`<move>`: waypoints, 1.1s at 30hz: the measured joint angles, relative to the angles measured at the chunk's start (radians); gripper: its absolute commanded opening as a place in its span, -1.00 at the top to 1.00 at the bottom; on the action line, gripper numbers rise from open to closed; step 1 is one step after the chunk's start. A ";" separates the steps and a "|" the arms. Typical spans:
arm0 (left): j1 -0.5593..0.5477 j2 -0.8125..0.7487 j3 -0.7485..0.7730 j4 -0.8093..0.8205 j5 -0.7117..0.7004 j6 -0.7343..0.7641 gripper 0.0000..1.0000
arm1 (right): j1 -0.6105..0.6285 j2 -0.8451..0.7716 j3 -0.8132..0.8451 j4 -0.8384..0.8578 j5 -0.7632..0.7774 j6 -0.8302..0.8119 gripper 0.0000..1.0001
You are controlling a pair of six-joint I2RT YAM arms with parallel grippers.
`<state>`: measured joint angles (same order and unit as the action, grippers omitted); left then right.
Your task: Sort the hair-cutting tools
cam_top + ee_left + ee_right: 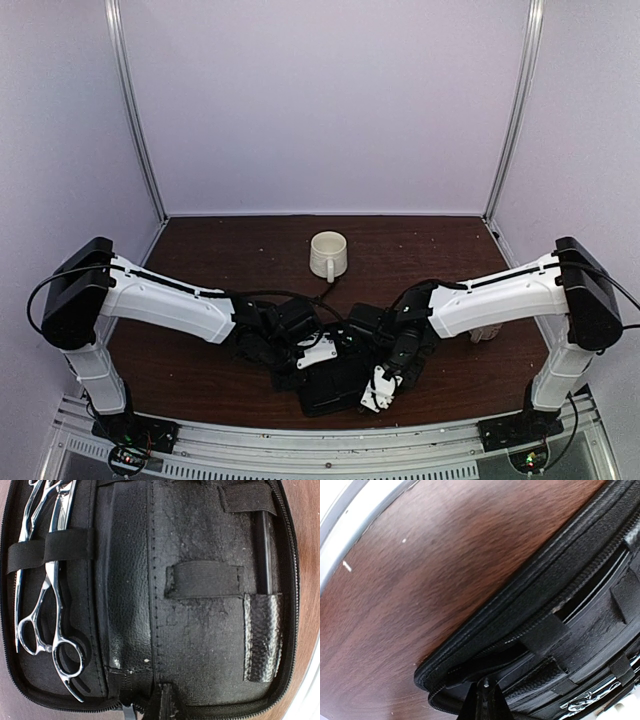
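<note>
The black case (200, 640) lies open under both arms at the table's near middle (335, 388). Two silver scissors (51, 585) lie side by side under an elastic band in its left half. A thin black clip (263, 555) sits under a strap, its end in a pocket on the right half. My left gripper (167, 706) is at the near end of the case's spine, its fingers pinched together on it. My right gripper (487, 697) is shut on the case's edge (530, 595), which is lifted a little. A glint of scissors (590, 700) shows inside.
A white mug (328, 255) stands behind the case, handle toward me. A white object (485, 333) is partly hidden behind the right arm. The table's metal front rail (350, 525) runs close to the case. White walls enclose the table.
</note>
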<state>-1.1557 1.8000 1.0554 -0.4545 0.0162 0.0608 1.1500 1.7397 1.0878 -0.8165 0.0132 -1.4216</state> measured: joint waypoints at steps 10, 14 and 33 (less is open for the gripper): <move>0.000 0.004 0.006 -0.008 -0.001 0.000 0.98 | 0.018 0.013 0.026 0.005 -0.032 0.075 1.00; 0.000 0.006 0.011 -0.012 -0.001 0.000 0.98 | 0.025 0.013 0.026 0.015 -0.036 0.099 1.00; 0.000 0.007 0.013 -0.012 -0.007 0.001 1.00 | 0.046 0.024 0.027 0.044 -0.005 0.152 0.86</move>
<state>-1.1557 1.8072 1.0679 -0.4664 0.0093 0.0616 1.1957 1.7638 1.1145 -0.7723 0.0078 -1.2694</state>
